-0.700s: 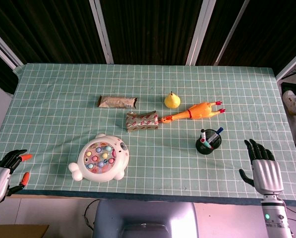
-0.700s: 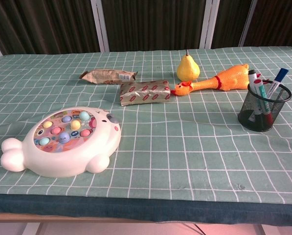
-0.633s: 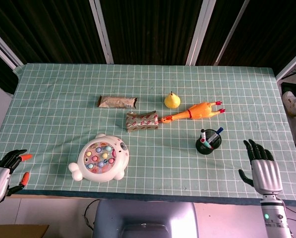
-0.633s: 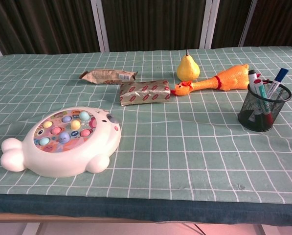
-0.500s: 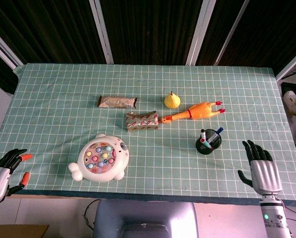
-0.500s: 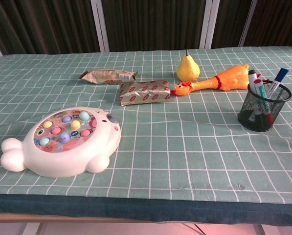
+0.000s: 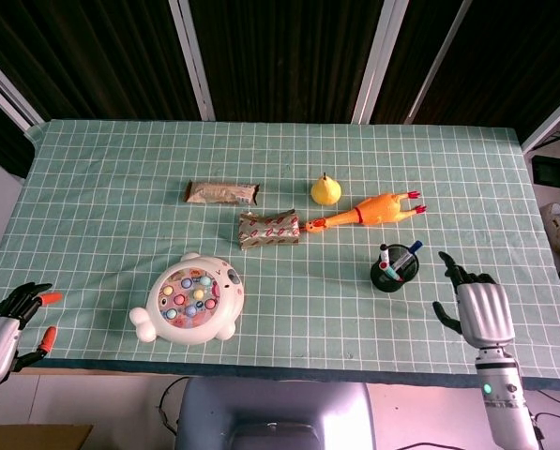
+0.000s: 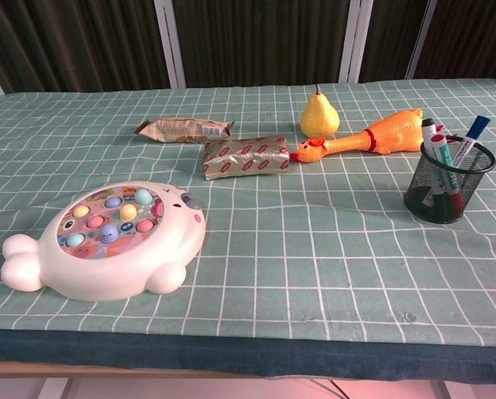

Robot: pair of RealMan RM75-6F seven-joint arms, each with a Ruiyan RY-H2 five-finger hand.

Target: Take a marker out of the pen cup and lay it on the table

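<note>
Right hand [image 7: 475, 309] hovers palm-down, fingers half-curled and empty, just beside the black mesh pen cup [image 7: 392, 273]. The markers [image 8: 447, 153] stand inside the cup. Left hand [image 7: 6, 330] sits off the table's near-left corner, fingers loosely apart, holding nothing.

The counter [image 8: 331, 274] wears a soft green cloth with white squares. The pen cup [image 8: 447, 184] is black wire mesh. The white fishing toy [image 8: 106, 241] is smooth, shiny plastic. The snack packet [image 8: 246, 155] looks like crinkly, shiny foil. The chicken [image 8: 368, 137] looks rubbery.
</note>
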